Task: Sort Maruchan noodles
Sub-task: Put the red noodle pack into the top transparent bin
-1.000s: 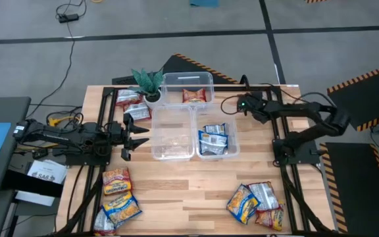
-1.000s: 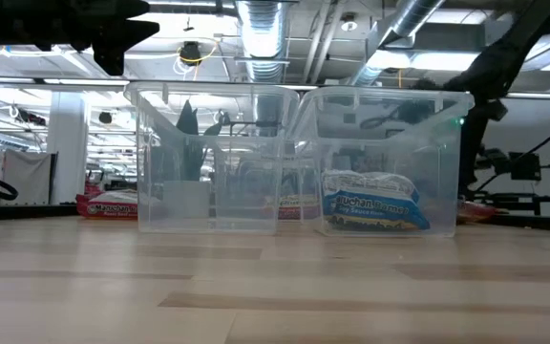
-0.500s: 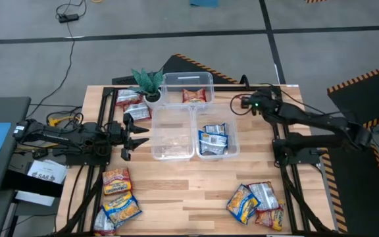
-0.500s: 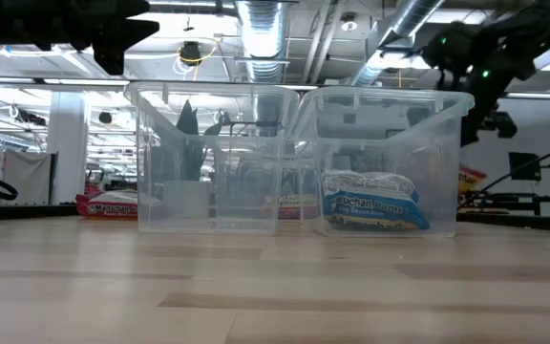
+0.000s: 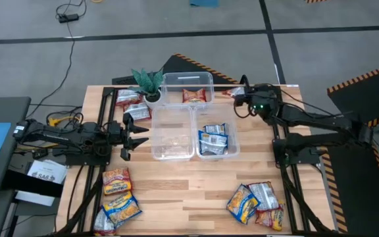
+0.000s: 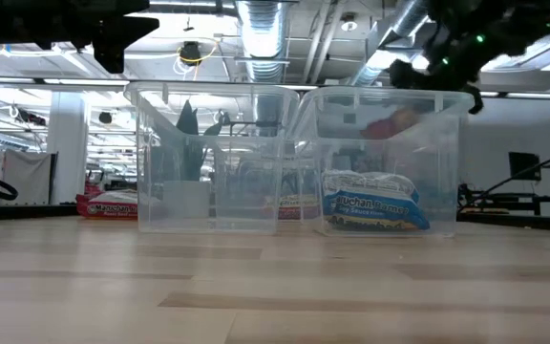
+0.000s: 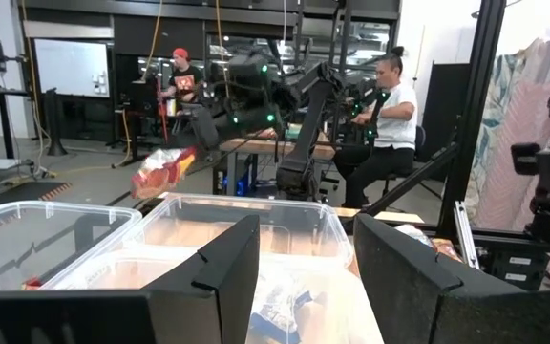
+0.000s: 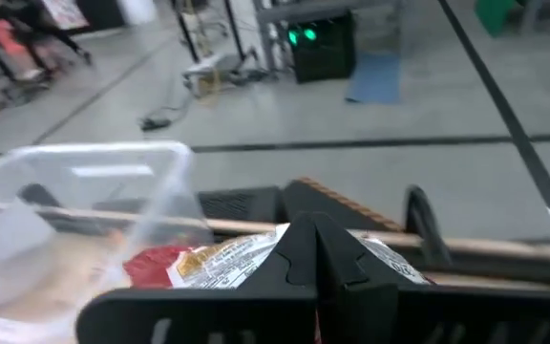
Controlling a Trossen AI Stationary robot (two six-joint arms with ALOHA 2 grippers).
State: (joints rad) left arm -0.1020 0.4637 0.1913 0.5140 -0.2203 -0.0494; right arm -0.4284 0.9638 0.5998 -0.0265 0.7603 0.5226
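inside front bin (image 6: 447,153): blue packet (image 6: 375,203) reading "maruchan".

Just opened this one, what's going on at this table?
A two-armed robot is sorting ramen packets into clear bins. The right pincer is shut on a red packet, held up beside the back bin, which already contains a red one. The blue packets lie in the front right bin. The left pincer waits open, left of the bins. More packets lie unsorted on the table.
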